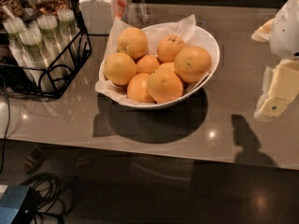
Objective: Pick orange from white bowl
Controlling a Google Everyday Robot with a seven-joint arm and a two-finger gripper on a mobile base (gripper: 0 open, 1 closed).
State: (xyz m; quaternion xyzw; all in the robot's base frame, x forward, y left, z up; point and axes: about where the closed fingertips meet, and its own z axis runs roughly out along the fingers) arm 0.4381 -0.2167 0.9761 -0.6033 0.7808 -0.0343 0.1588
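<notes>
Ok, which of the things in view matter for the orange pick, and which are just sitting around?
For the job:
orange, on the bowl's right side
white bowl
gripper, at the right edge, apart from the bowl

Just lying about:
other oranges in the pile
wire rack of stacked cups
white lidded jar
cables below

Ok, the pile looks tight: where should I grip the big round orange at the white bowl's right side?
Grip the large round dimpled orange across its widest middle, coming from above: it sits high by the wide glossy white bowl's right rim, top exposed, other oranges crowding its left. The gripper hangs right of the bowl.
</notes>
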